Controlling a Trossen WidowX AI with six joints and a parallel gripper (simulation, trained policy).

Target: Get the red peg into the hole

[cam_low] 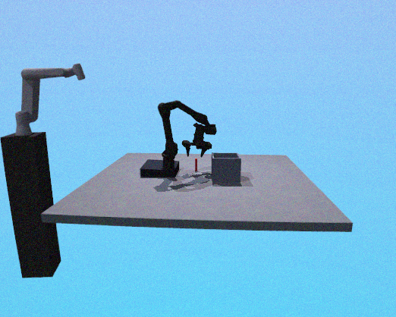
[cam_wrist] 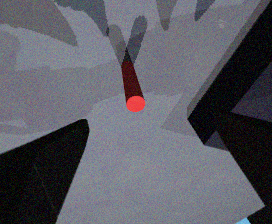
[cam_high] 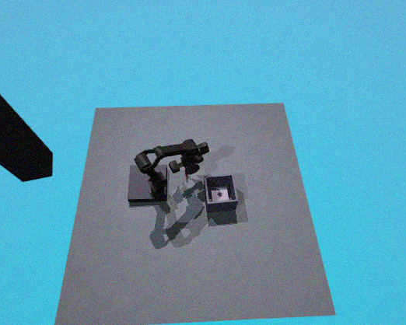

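The gripper (cam_high: 186,167) (cam_low: 195,155) (cam_wrist: 150,120) has its two fingers wide apart, and nothing is held between them. In the exterior view they point down near the middle of the frame, and the red peg (cam_low: 196,165) (cam_wrist: 135,103) stands upright on the table (cam_high: 259,253) (cam_low: 196,212) (cam_wrist: 132,175), just below the fingertips and, as seen from this side, in the gap between them. The tips are above the top of the peg and do not touch it. In the wrist view the red top of the peg is close to the centre of the frame, between the dark fingers at lower left and lower right, a little nearer to the left one. In the top view the peg is partly hidden under the gripper, so only a small red part shows. The box (cam_high: 222,206) (cam_low: 226,171) (cam_wrist: 237,65) is near the peg, on its right in the top and exterior views; its dark wall crosses the upper right of the wrist view. Inside, the top view shows the pale plate (cam_high: 215,197) with its dark hole, and the peg is outside the box.
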